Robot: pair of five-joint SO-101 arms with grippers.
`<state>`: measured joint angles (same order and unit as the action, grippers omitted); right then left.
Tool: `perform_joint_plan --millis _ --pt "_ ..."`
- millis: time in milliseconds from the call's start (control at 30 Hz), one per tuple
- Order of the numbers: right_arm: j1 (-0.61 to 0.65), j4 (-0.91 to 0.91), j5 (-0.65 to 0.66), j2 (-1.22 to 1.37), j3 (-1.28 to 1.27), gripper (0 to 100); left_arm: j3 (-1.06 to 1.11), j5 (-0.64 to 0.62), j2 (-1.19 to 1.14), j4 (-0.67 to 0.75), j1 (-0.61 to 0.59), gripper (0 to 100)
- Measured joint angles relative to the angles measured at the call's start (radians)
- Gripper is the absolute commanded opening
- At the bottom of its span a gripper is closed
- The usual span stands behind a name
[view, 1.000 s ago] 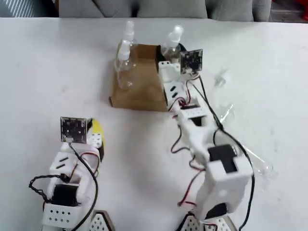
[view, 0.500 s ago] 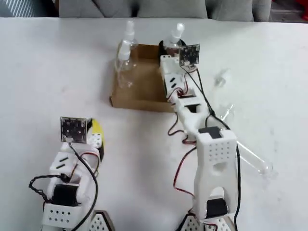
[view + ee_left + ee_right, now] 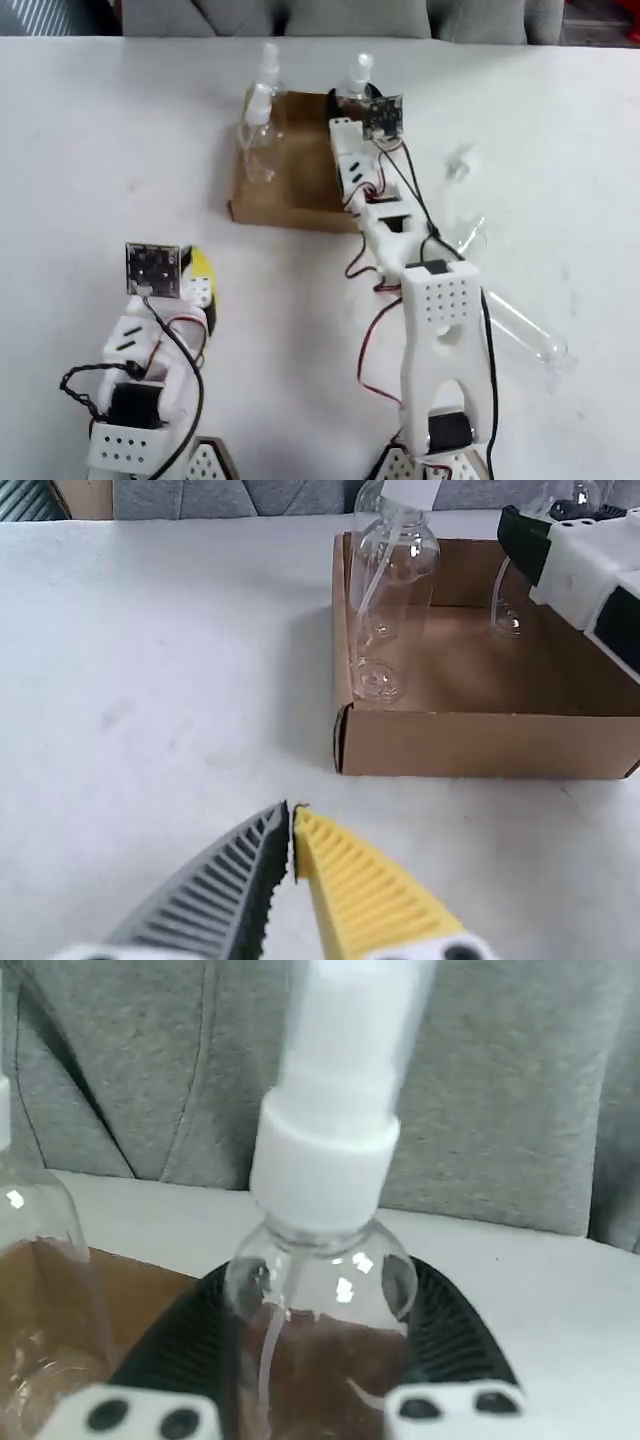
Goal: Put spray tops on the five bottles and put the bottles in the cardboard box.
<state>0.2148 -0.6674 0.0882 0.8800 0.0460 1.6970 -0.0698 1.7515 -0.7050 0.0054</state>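
The cardboard box is brown, flat and open on top. It sits in the upper middle of the high view on the smooth white worktop. The right pincer has two black ribbed fingers, and they are clamped on the held bottle, one on each side of its round shoulder. The held bottle is clear plastic with a white spray top and a thin tube inside. It stands straight up, so its long side goes up and down and the spray top points up. In the high view it is at the upper right corner of the box. I cannot tell if its bottom touches the box floor. The near bottle and the far bottle stand upright at the upper left corner of the box, both clear with white tops. The lying bottle is long and clear. It is on its side on the worktop at the right, well apart from the box, and its long side runs from upper left to lower right. The left pincer is at the lower left of the high view, well apart from the box. Its gray finger and yellow finger are pressed together at the tips, and both have little ridges.
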Motion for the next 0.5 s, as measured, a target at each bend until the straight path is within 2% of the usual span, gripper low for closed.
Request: perform_joint_plan --millis 500 --pt "0.000 0.000 0.020 0.063 0.080 1.8 0.000 0.000 0.000 0.000 0.000 2"
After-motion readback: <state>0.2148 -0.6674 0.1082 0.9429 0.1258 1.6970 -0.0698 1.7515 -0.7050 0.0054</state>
